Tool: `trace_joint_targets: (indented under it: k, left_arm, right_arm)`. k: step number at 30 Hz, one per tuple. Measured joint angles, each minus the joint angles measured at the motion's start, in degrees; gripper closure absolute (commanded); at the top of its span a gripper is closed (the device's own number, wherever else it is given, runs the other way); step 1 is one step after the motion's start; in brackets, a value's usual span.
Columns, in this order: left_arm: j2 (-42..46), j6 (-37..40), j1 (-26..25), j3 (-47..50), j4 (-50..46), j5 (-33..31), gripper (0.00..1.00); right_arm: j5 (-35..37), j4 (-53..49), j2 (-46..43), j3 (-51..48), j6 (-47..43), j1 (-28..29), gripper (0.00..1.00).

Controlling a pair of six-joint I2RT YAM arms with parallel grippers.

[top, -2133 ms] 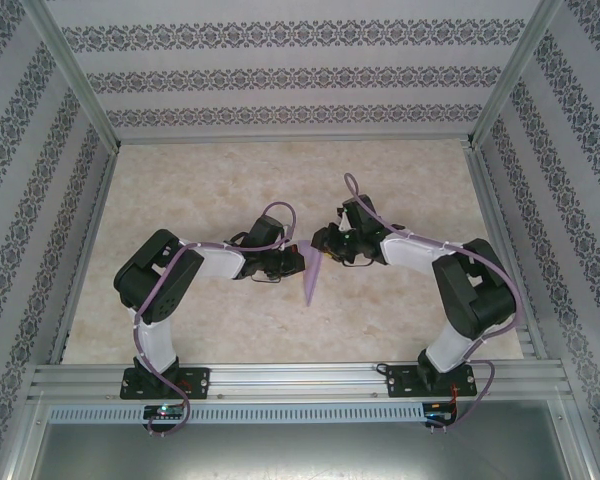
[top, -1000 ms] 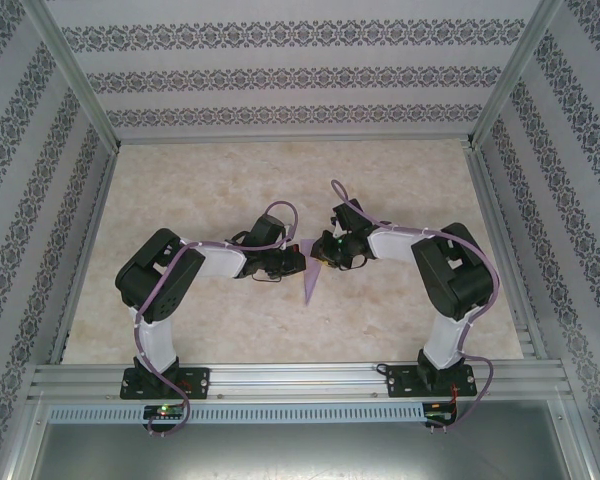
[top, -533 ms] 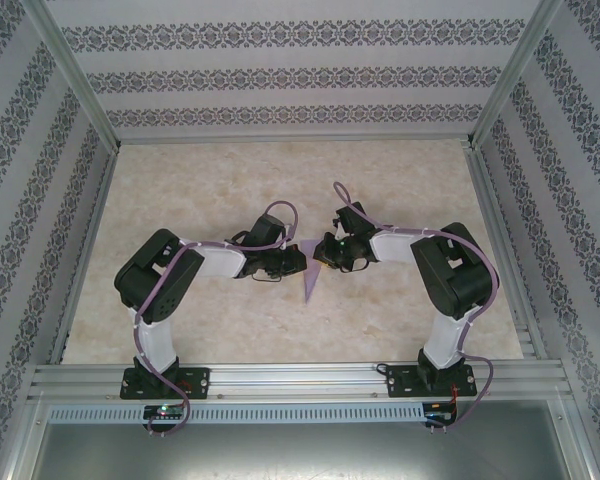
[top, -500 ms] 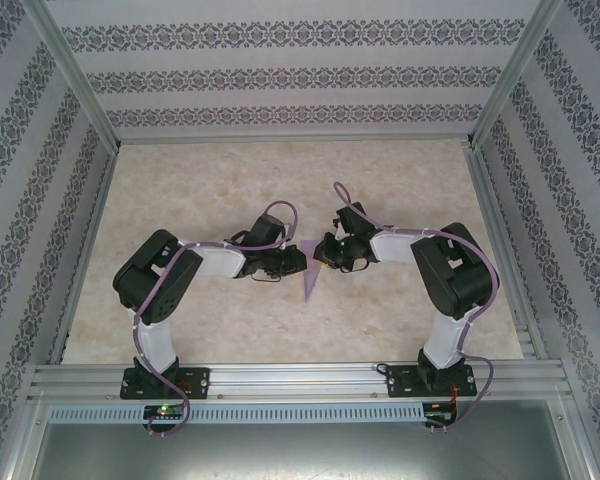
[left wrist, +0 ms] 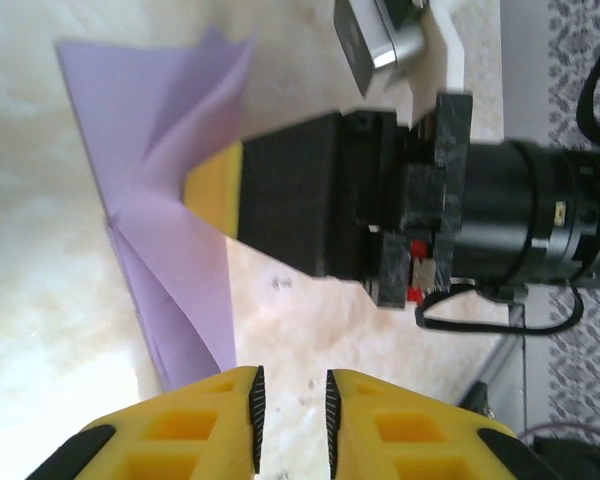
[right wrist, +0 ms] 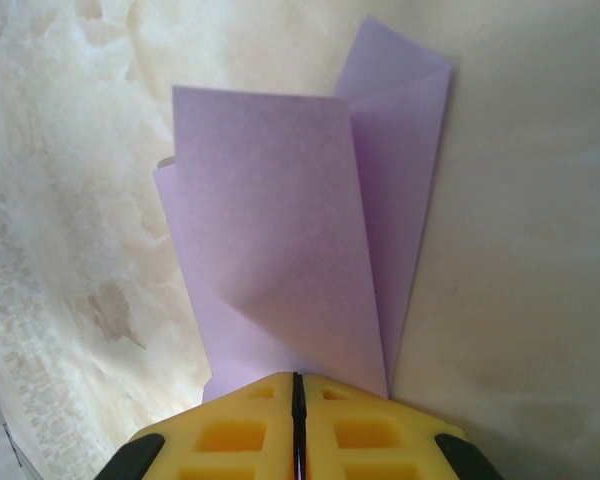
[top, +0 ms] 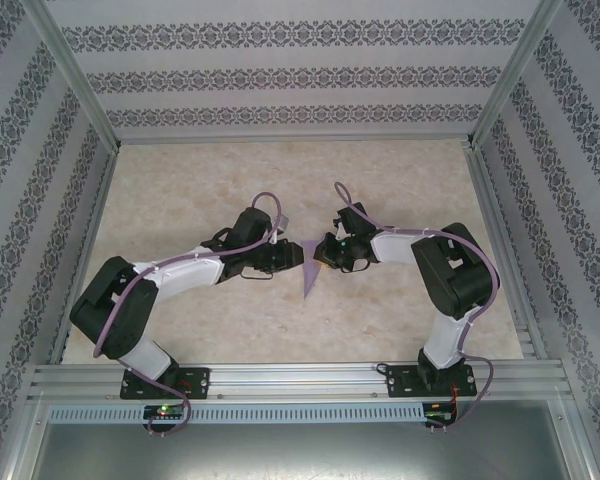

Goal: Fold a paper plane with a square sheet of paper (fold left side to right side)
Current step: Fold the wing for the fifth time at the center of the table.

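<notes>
Just ahead of the left gripper, whose jaws are slightly apart and empty, sits one paper plane, clear of its fingers. The right gripper is pinched together on the plane's near edge, probably steadying the folds for creasing. Two grippers, one plane.

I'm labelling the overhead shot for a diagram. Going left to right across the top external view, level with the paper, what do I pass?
Left wall → left arm → paper plane → right arm → right wall.
</notes>
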State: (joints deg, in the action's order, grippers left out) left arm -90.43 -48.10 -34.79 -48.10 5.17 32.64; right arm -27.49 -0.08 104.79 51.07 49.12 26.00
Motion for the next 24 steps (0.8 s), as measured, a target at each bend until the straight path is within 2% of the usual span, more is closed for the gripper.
trace_joint_targets:
  k: [8,24]
  left_arm:
    - [-4.17,-2.99,-3.56,-0.94,0.57,6.27,0.77]
    - [-11.5,-4.2,-4.74,-2.82,0.33,7.69,0.78]
  right_arm:
    - [0.0,0.04,0.0,0.0,0.0,0.0,0.91]
    - [-0.02,0.04,0.0,0.0,-0.02,0.02,0.91]
